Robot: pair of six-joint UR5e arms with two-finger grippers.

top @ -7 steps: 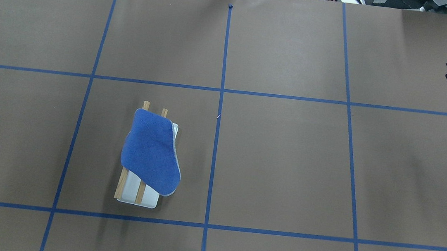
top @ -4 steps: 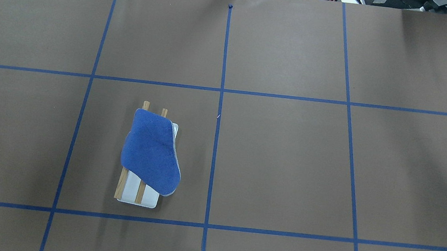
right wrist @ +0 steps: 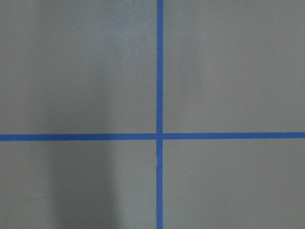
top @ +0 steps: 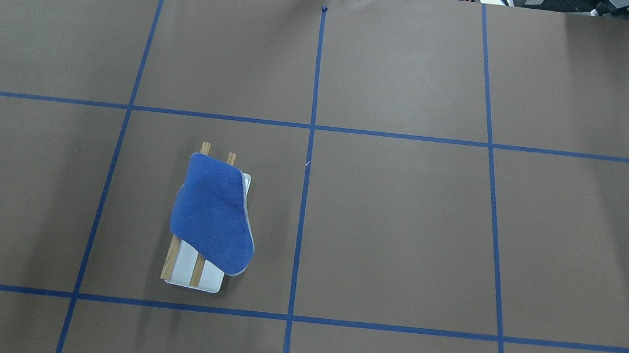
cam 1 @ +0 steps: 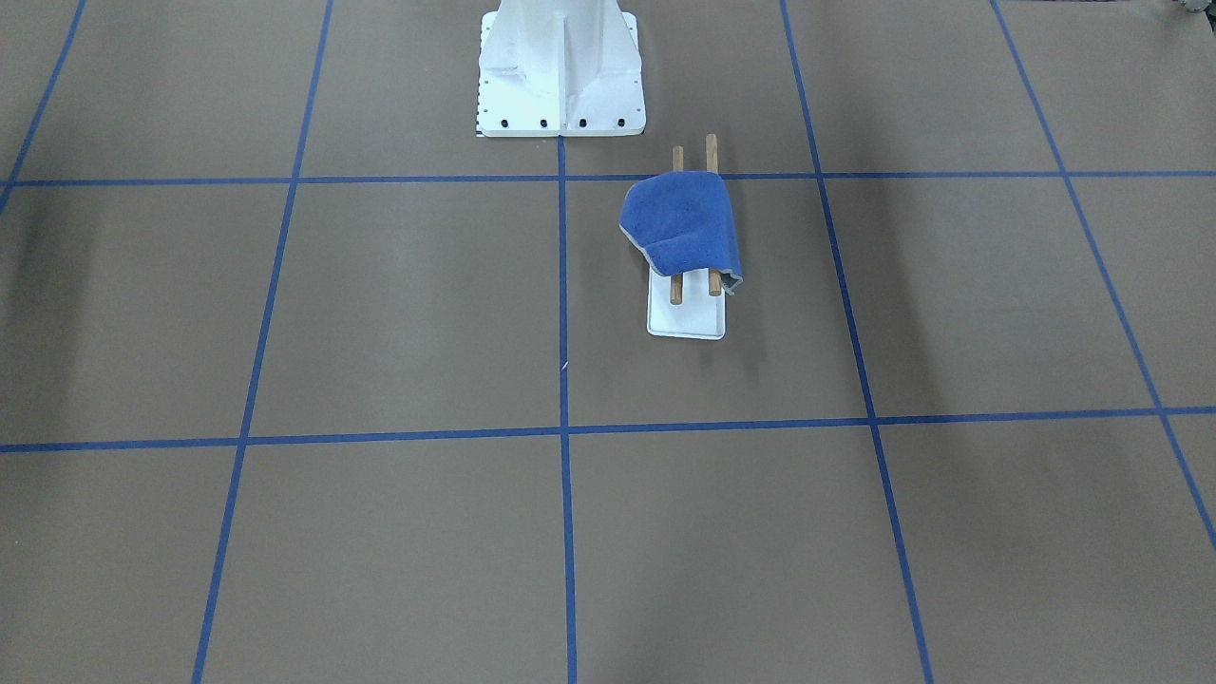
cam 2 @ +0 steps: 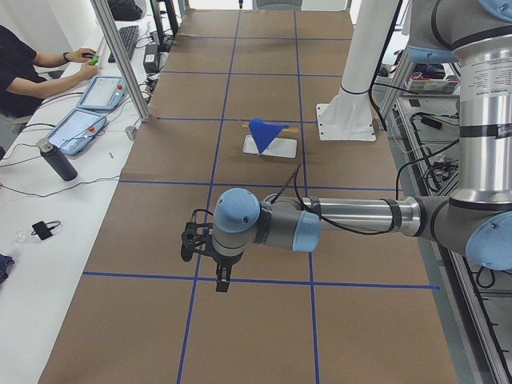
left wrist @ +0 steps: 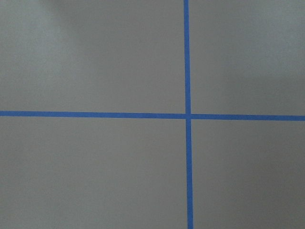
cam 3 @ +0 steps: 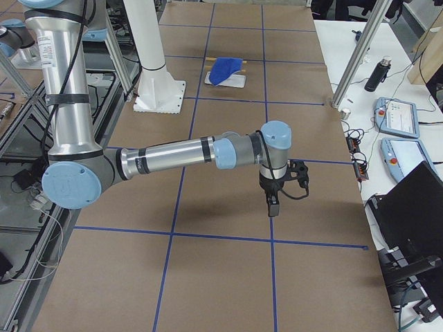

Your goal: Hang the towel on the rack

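Observation:
The royal-blue towel [top: 214,213] lies draped askew over the two wooden dowels of the rack [top: 204,281], left of the table's centre line. One corner hangs over the rack's right side. It also shows in the front-facing view [cam 1: 684,223], with the white rack base [cam 1: 686,321] below it. My left gripper [cam 2: 222,285] shows only in the exterior left view, far from the rack, above the table. My right gripper [cam 3: 272,206] shows only in the exterior right view, also far off. I cannot tell whether either is open or shut. Both wrist views show only bare table with tape lines.
The white robot pedestal [cam 1: 560,76] stands near the rack, at the table's robot side. Blue tape lines [top: 310,141] grid the brown table. An operator [cam 2: 24,64], tablets [cam 2: 76,128] and a bottle [cam 2: 58,160] are on the side bench.
The right gripper has left the overhead view past its right edge, and the left gripper's tip has left past the left edge. Towel and rack have not moved.

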